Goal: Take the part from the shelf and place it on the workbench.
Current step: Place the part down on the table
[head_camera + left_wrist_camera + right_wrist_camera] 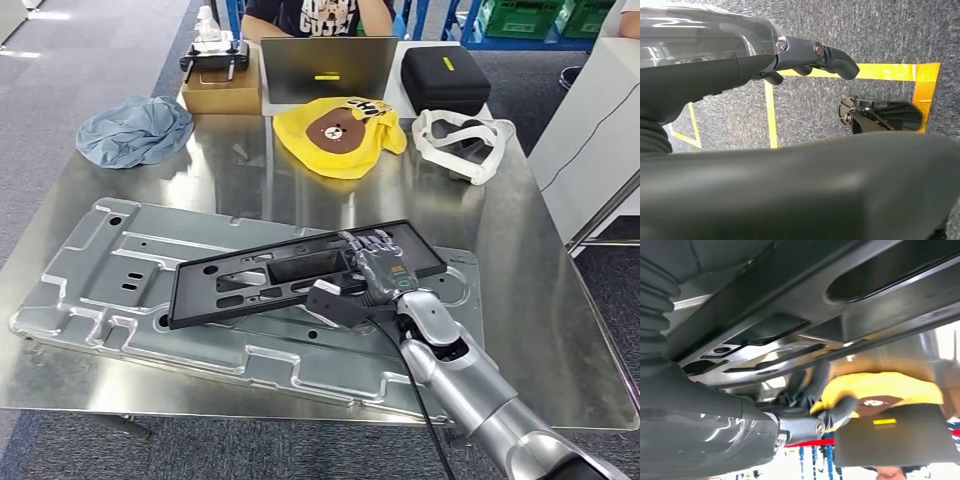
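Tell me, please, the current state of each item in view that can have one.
black plastic part: lying on the metal panel, held by the right hand.
metal panel: flat on the workbench.
laptop: open.
black case: closed.
left hand: hanging over the floor, holding nothing.

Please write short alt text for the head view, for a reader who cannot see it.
The robot's right hand grips a flat black plastic part lying on a stamped grey metal panel on a steel workbench. Behind are a yellow bear bag, a blue cloth and a laptop.
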Robot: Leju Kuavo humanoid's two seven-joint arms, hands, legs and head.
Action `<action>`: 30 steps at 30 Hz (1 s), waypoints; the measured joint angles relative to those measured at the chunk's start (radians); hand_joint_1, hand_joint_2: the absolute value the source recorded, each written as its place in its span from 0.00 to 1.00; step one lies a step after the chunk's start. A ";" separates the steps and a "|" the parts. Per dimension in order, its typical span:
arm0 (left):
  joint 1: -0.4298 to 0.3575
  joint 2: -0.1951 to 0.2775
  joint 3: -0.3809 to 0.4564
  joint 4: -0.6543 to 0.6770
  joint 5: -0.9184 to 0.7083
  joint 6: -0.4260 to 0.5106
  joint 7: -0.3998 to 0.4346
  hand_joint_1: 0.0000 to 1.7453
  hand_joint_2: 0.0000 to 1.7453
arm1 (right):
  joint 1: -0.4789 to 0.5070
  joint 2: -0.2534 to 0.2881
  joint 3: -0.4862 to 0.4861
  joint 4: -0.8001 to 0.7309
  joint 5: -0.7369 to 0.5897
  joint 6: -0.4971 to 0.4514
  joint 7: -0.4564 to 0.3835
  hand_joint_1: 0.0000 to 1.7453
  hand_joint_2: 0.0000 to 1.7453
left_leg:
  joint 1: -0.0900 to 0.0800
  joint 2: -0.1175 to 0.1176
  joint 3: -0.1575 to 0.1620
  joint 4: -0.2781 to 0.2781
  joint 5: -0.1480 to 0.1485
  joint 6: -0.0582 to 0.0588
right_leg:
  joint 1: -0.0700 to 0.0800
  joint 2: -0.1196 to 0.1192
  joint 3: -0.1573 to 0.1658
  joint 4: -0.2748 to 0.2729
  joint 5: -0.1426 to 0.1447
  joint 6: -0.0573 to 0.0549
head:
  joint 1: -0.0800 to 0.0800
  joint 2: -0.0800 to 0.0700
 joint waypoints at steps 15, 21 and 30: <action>0.002 0.000 0.015 0.000 -0.006 -0.012 -0.016 0.00 0.00 | 0.081 -0.096 -0.013 -0.205 -0.282 0.047 -0.173 0.00 0.00 | -0.001 0.000 0.000 0.000 0.000 0.000 | 0.000 0.000 0.000 0.000 0.000 0.000 | 0.000 0.000; 0.002 0.001 0.022 0.000 -0.018 -0.018 -0.026 0.00 0.00 | 0.115 -0.174 -0.080 -0.282 -0.616 0.126 -0.339 0.00 0.00 | -0.001 0.000 0.000 0.000 0.000 0.000 | -0.001 0.000 0.000 0.000 0.000 0.000 | 0.000 0.000; 0.000 0.002 0.039 0.000 -0.027 -0.033 -0.052 0.00 0.00 | 0.351 -0.117 -0.318 -0.502 -1.041 0.200 -0.713 0.00 0.00 | -0.001 0.000 -0.001 0.000 0.000 0.000 | -0.001 -0.001 -0.001 0.000 0.000 0.000 | 0.000 0.000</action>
